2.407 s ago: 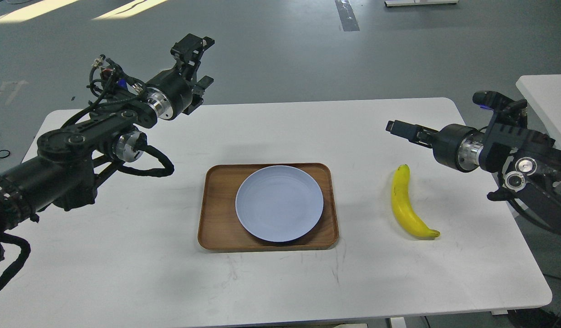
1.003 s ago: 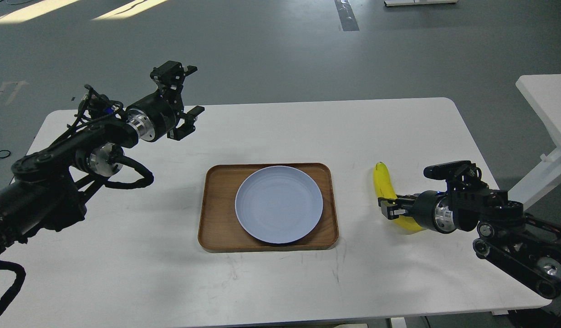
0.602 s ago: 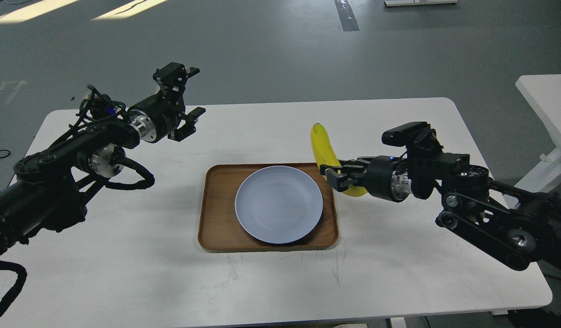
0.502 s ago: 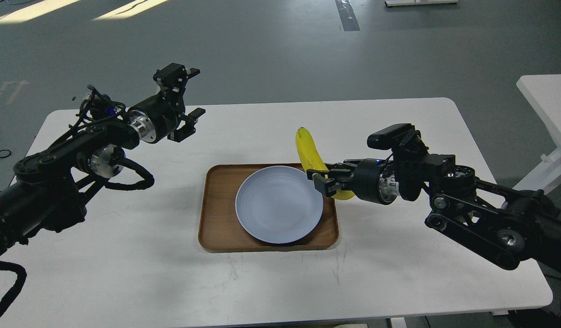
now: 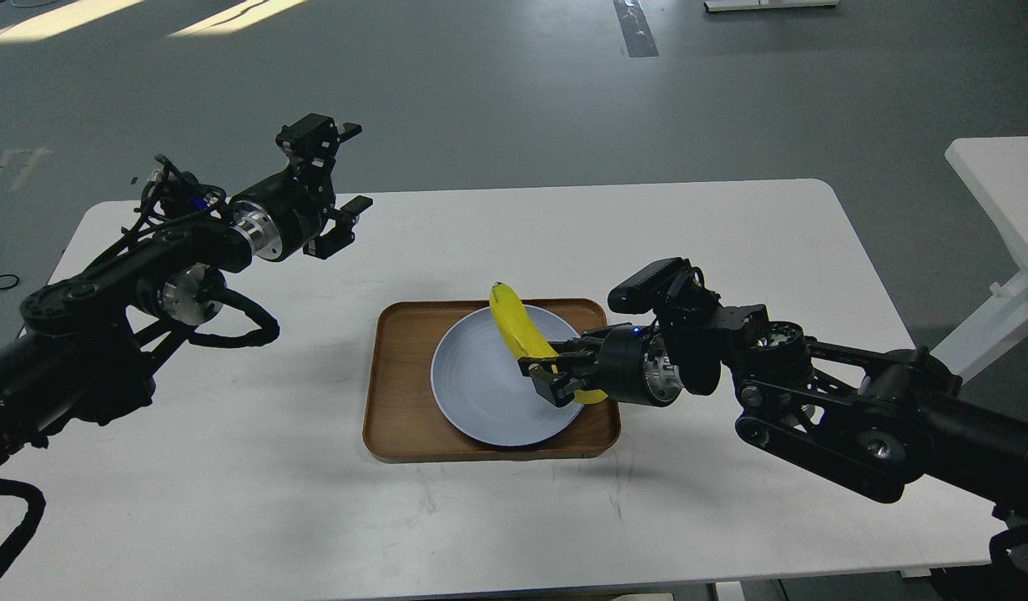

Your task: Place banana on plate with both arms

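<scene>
My right gripper is shut on the yellow banana near its lower end. It holds the banana over the right half of the pale blue-grey plate; I cannot tell whether the banana touches the plate. The banana's tip points up and away, over the plate's far rim. The plate sits on a brown wooden tray. My left gripper is open and empty, raised over the table's far left, well apart from the plate.
The white table carries only the tray. My right arm stretches across the table's right half. A second white table stands at the far right edge. Grey floor lies beyond.
My right gripper took hold of the banana on the table's right side, lifted it and carried it left and down over the plate. My left arm drew back a little, then stayed.
</scene>
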Controlling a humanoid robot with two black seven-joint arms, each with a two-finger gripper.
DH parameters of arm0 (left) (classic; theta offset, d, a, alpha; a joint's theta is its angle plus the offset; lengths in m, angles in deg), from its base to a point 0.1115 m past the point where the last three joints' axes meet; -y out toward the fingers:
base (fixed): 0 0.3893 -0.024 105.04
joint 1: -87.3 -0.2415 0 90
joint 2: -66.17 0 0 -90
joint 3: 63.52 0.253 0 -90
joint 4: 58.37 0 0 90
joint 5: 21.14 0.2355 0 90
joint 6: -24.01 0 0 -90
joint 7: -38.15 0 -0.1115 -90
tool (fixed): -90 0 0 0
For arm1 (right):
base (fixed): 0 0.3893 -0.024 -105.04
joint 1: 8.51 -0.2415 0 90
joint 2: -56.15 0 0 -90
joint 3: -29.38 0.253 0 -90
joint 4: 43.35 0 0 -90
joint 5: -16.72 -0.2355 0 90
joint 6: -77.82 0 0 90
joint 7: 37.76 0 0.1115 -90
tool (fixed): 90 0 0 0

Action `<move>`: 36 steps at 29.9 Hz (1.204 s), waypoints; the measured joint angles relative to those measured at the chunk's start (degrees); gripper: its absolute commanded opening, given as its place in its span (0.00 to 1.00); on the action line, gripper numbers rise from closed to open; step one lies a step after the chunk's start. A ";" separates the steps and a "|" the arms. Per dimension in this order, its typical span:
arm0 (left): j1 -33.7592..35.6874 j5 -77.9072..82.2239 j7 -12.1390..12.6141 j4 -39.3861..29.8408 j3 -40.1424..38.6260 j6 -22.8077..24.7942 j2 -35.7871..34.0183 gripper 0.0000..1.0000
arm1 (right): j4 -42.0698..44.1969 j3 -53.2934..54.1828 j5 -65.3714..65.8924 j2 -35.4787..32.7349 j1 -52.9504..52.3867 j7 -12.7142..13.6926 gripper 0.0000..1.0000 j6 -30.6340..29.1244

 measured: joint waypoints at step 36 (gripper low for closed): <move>-6.74 -1.05 -0.41 -16.26 -10.23 4.12 -5.86 0.98 | 16.67 33.21 -71.58 -1.13 2.23 1.37 0.99 10.48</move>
